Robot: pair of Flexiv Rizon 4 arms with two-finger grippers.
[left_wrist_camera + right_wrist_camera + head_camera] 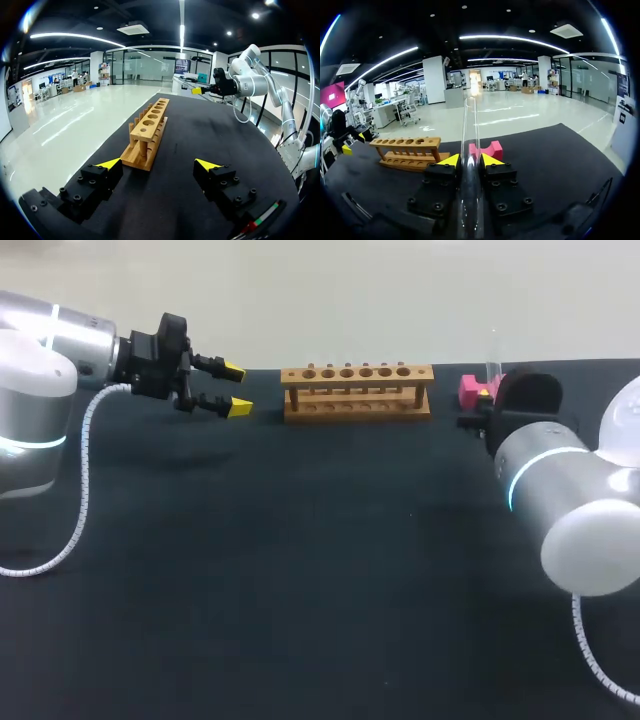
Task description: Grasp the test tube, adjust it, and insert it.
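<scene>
Head view: right gripper [468, 161] almost wholly concealed behind right arm [556, 485]; test tube [493, 348] visible at its top only; pink block [467, 390] partly covered. Right wrist view: tube's lower end indiscernible.

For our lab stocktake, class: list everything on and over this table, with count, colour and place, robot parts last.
table: one, black, under everything.
rack: one, light wood, six empty holes, far middle of the table.
block: one, pink, right of the rack.
test tube: one, clear, held in the right gripper.
left gripper: one, black with yellow tips, open, left of the rack.
right gripper: one, same colours, shut on the test tube.
arms: two, silver, one from each side.
</scene>
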